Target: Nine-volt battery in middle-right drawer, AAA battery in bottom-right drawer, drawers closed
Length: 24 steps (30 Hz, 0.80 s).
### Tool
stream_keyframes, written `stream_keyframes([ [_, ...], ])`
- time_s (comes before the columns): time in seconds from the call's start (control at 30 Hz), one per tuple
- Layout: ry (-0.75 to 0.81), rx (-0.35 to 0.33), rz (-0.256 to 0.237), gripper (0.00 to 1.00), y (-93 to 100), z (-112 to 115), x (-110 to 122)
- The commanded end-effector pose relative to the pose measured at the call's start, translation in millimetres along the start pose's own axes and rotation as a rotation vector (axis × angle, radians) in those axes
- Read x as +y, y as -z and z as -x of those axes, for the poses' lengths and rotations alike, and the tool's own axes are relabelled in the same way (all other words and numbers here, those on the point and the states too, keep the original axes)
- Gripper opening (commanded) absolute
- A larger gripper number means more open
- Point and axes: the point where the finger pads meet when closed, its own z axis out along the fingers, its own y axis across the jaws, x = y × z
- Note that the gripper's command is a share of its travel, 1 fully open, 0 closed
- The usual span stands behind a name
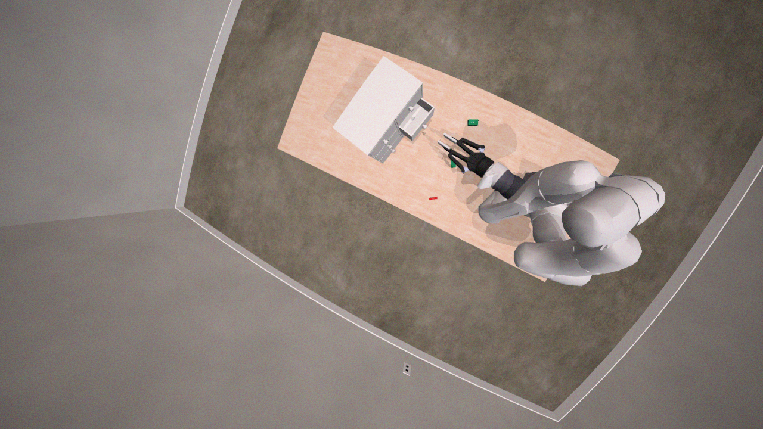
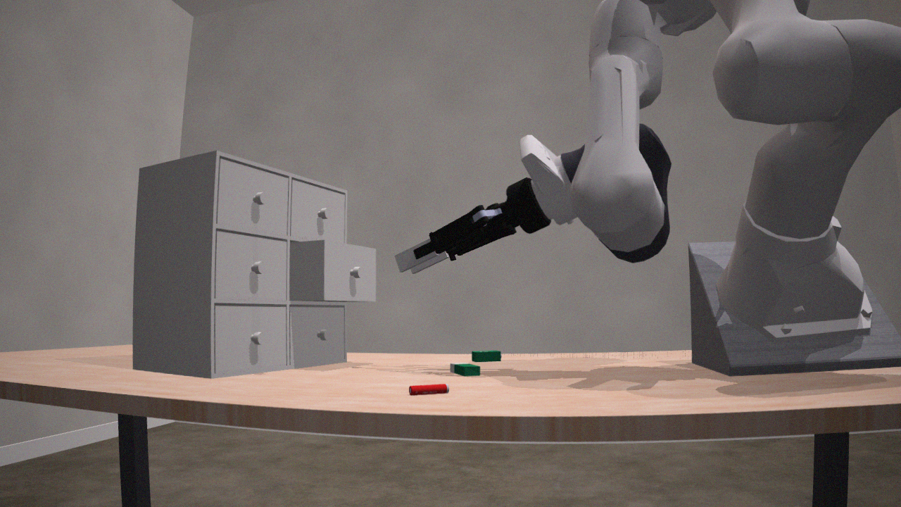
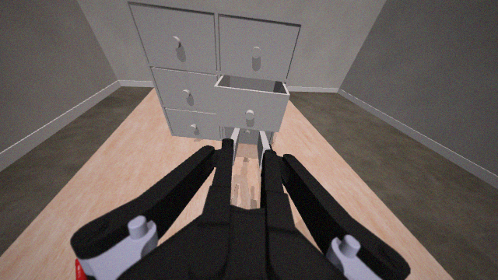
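The chest [image 1: 376, 101] [image 2: 173, 265] [image 3: 187, 27] stands upright. Its right middle drawer [image 1: 413, 121] [image 2: 336, 267] [image 3: 233, 106] is pulled partly out and looks level, its visible inside empty. The right bottom drawer [image 2: 305, 334] looks pushed in. My gripper [image 1: 442, 137] [image 2: 406, 267] [image 3: 248, 138] is slightly open and empty, tilted down, a short way in front of the pulled-out drawer and clear of its knob. A red AAA battery [image 1: 432, 198] [image 2: 428, 389] [image 3: 80, 270] lies on the table. A green block with a pale end [image 1: 452, 164] [image 2: 466, 369] lies near it, perhaps the nine-volt battery.
A second green block [image 1: 473, 122] [image 2: 486, 355] lies farther back on the table [image 1: 394, 186] [image 2: 252, 393]; I cannot tell surely which is the nine-volt. The other drawers look pushed in. The arm's base [image 2: 797, 283] stands opposite the chest's front.
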Motion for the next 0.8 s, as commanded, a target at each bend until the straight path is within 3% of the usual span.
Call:
stream_keyframes([
  [0.0,0.008,0.011,-0.004,0.2,9.2,-3.4,-1.2],
  [0.53,0.008,-0.002,-0.004,0.2,14.6,-4.4,-1.4],
  [0.77,0.008,-0.045,-0.004,0.2,19.3,-6.3,-1.4],
])
